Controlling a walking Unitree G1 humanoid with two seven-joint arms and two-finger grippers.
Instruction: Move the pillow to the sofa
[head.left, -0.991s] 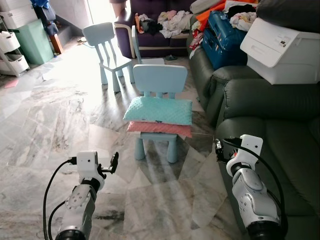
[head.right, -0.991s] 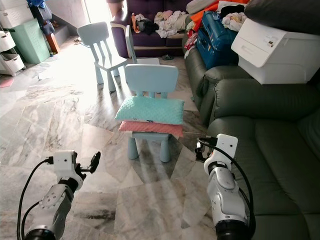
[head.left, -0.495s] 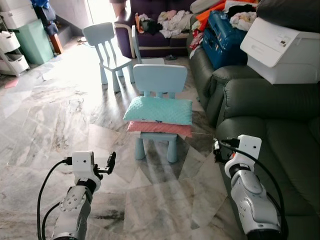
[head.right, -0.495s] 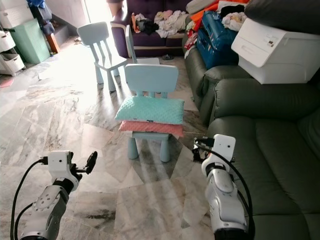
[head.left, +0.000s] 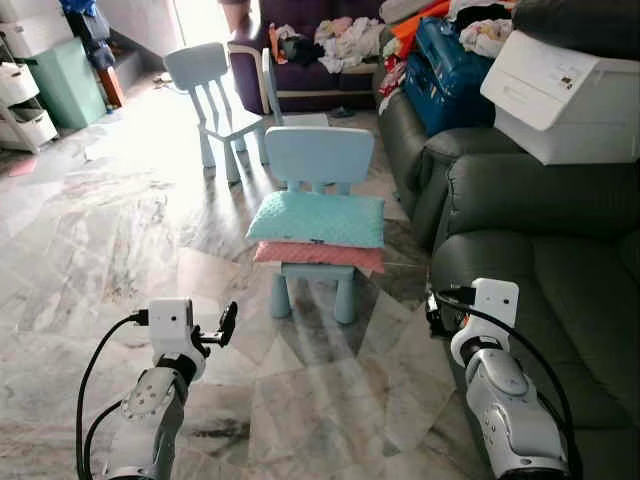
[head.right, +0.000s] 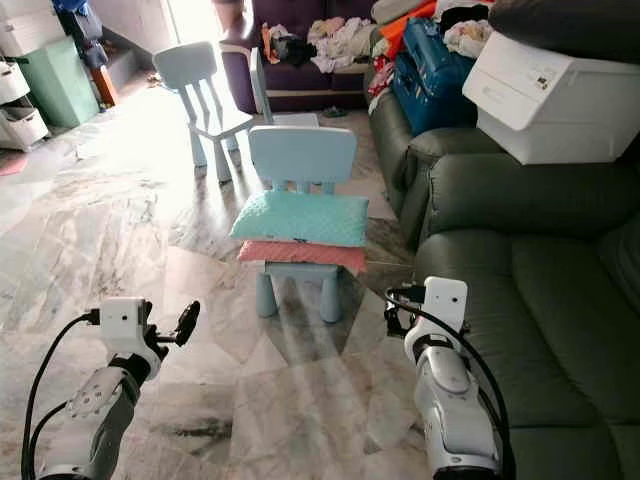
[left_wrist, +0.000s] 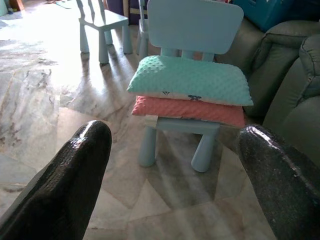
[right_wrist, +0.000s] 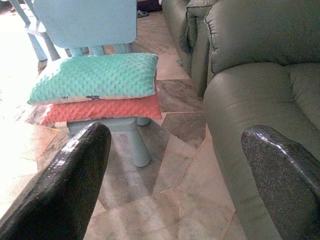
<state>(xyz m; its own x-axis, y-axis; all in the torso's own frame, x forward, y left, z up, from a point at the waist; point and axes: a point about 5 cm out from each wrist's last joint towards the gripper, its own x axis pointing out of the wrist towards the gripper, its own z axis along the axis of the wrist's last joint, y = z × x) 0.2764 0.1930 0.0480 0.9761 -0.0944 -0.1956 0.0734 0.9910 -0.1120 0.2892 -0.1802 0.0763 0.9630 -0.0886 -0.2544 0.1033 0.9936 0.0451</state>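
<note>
I read no writing on anything. The teal pillow (head.left: 318, 219) lies atop a pink pillow (head.left: 320, 256) on the pale blue chair (head.left: 318, 160), well ahead of both grippers. Left gripper (left_wrist: 175, 165) and right gripper (right_wrist: 175, 165) hover with fingers spread, the sofa (head.left: 560, 260) beside the right one.

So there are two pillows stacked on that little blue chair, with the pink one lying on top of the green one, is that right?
Not quite. The two pillows are stacked on the little blue chair, but the green pillow lies on top and the pink pillow is underneath it. The left eye view shows this, and both wrist views show it closer up.
</note>
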